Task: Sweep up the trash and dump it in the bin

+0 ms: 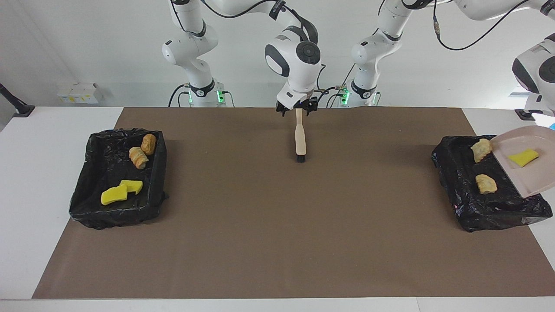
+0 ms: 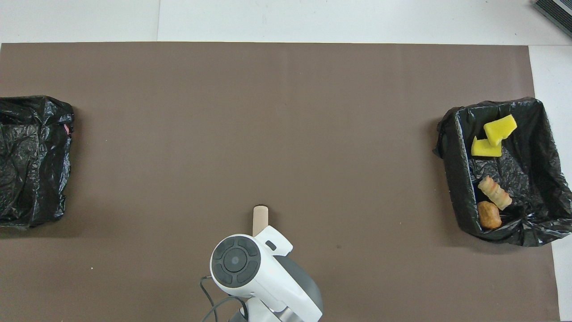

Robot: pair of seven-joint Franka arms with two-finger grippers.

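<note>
The beige dustpan (image 1: 531, 173) hangs tilted over the black-lined bin (image 1: 485, 214) at the left arm's end of the table. My left gripper is past the picture's edge, gripping the pan. A yellow sponge chunk (image 1: 523, 157) still lies on the pan. One bread piece (image 1: 481, 149) is at the pan's lower lip, and another (image 1: 486, 183) lies in the bin. My right gripper (image 1: 297, 112) is open above the beige brush (image 1: 300, 138), whose bristles touch the mat. From overhead only the brush's tip (image 2: 260, 217) shows.
A second black-lined bin (image 1: 117, 216) (image 2: 456, 170) sits at the right arm's end, holding two yellow sponge pieces (image 2: 491, 134), a bread roll (image 2: 494, 192) and a brown lump (image 2: 489, 215). A brown mat (image 1: 277, 225) covers the table.
</note>
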